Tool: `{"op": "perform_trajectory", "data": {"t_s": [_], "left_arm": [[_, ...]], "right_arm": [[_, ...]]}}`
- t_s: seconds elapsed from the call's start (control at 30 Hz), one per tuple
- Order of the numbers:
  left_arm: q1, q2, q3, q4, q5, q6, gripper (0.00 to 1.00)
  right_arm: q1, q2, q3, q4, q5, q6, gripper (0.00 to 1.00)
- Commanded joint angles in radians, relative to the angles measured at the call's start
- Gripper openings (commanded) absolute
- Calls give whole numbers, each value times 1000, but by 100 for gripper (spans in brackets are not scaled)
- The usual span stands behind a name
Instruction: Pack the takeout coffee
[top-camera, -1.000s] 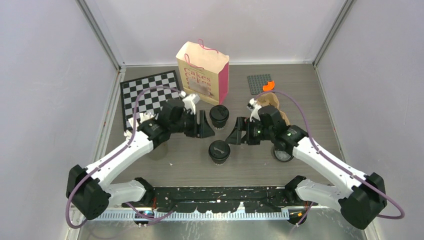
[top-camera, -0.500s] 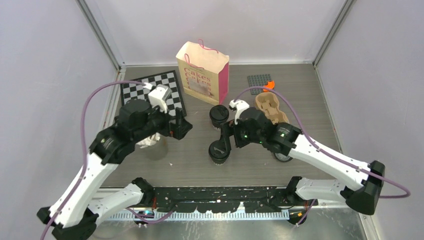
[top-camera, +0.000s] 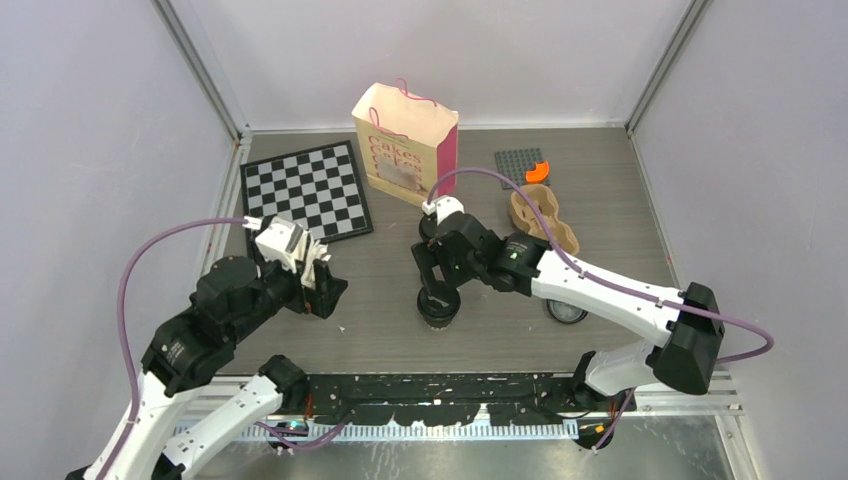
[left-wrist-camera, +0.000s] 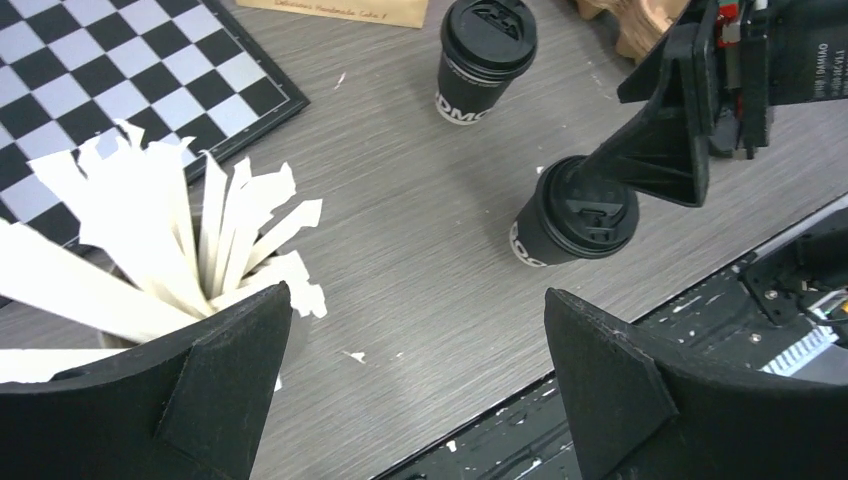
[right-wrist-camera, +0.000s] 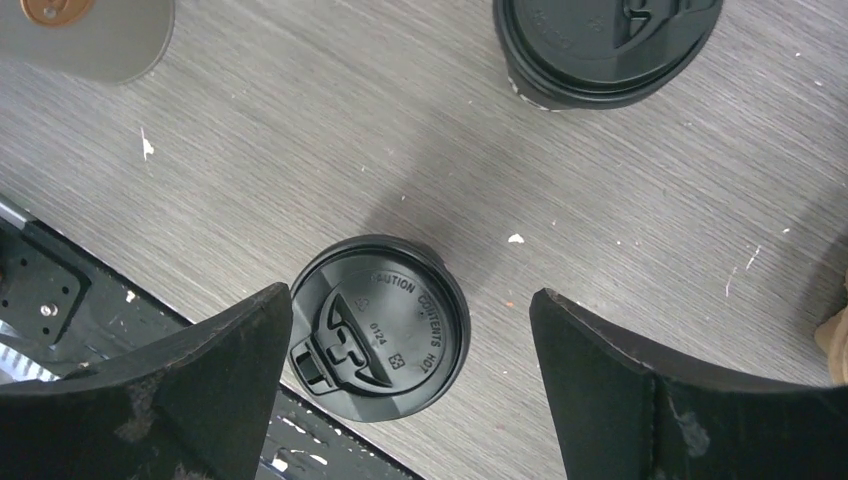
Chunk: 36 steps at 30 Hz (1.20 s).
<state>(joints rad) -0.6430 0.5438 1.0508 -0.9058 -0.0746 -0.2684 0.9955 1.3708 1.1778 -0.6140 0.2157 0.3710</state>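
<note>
In the last second the left arm (top-camera: 230, 310) has swung back off the cups, and the right arm (top-camera: 590, 285) has come across over the near coffee cup (top-camera: 437, 310). I read that as the right side taking the pick. Nothing is gripped yet. Both cups stand lidded on the tabletop (top-camera: 385, 325), neither in the cup carrier (top-camera: 545, 215) nor in the paper bag (top-camera: 405, 145).

The right jaws are wide apart. Their own camera shows the near cup's lid (right-wrist-camera: 380, 327) between them, a little closer to one, with the far coffee cup (right-wrist-camera: 605, 45) ahead of the tips. The top view buries that far cup under the wrist, but the left wrist view shows it plainly, and shows one right jaw reaching down beside the near lid. The left jaws are apart and empty, with the cup of white sticks (left-wrist-camera: 150, 230) against one of them.
</note>
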Motion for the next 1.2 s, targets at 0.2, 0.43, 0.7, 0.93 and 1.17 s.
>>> {"op": "perform_trajectory", "data": {"t_s": [0.2, 0.43, 0.7, 0.93, 1.17], "left_arm": [[0, -93, 6, -59, -68, 32, 100], [-1, -107, 5, -64, -69, 32, 100], [-1, -98, 9, -61, -59, 28, 100], [0, -97, 1, -56, -56, 25, 100], [-1, -92, -5, -55, -56, 23, 100]], "right_arm": [[99, 42, 15, -26, 28, -26, 94], [120, 81, 15, -40, 58, -37, 94], [121, 111, 4, -26, 31, -40, 92], [120, 126, 2, -33, 50, -38, 89], [110, 124, 6, -42, 94, -50, 85]]}}
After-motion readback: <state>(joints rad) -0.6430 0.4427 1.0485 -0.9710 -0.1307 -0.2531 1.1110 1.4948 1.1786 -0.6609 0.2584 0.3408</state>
